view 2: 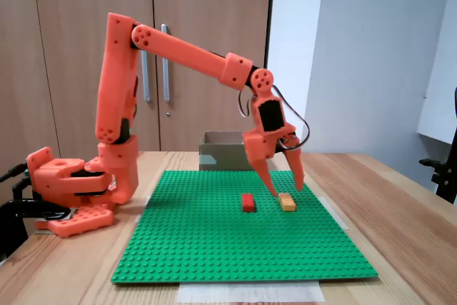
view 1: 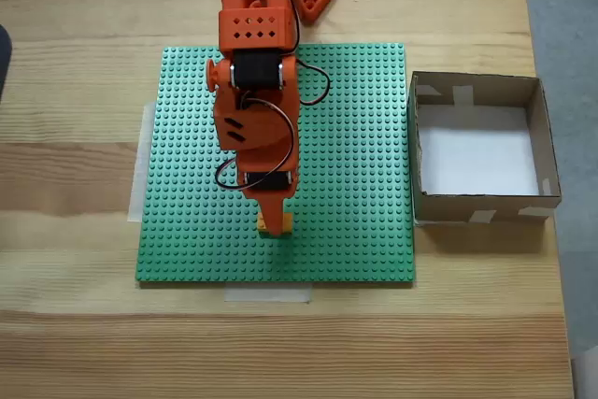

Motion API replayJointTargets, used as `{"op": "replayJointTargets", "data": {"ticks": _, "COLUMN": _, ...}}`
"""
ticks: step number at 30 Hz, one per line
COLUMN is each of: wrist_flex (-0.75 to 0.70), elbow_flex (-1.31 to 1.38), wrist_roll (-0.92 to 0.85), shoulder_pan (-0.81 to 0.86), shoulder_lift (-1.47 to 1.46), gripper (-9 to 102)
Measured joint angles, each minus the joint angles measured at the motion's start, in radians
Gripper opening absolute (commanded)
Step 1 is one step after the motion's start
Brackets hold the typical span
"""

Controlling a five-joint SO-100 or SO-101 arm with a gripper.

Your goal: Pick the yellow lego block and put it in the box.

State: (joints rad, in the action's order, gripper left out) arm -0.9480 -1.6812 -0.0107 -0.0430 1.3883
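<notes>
I sit on a wooden table (view 1: 75, 324). Behind me are brown cupboard doors (view 2: 200, 5) and a white wall (view 2: 371, 48).

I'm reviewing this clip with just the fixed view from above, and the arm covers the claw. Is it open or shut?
Observer: Open. In a fixed view the claw has its two fingers spread apart, pointing down.
Operator: Is it holding anything?
Observer: No. The yellow block lies flat on the green plate, right beneath the spread fingertips.
Operator: Is anything else hidden under the arm?
Observer: Yes, a red brick sits on the plate beside the yellow block, with a gap between them.
</notes>
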Motion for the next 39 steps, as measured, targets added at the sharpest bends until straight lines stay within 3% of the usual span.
{"op": "replayJointTargets", "data": {"ticks": 20, "wrist_flex": -0.123, "elbow_flex": 0.132, "wrist_roll": 0.026, "shoulder_pan": 0.000, "shoulder_lift": -0.089, "gripper": 20}}
{"op": "replayJointTargets", "data": {"ticks": 39, "wrist_flex": -0.150, "elbow_flex": 0.170, "wrist_roll": 0.032, "shoulder_pan": 0.011, "shoulder_lift": -0.120, "gripper": 20}}
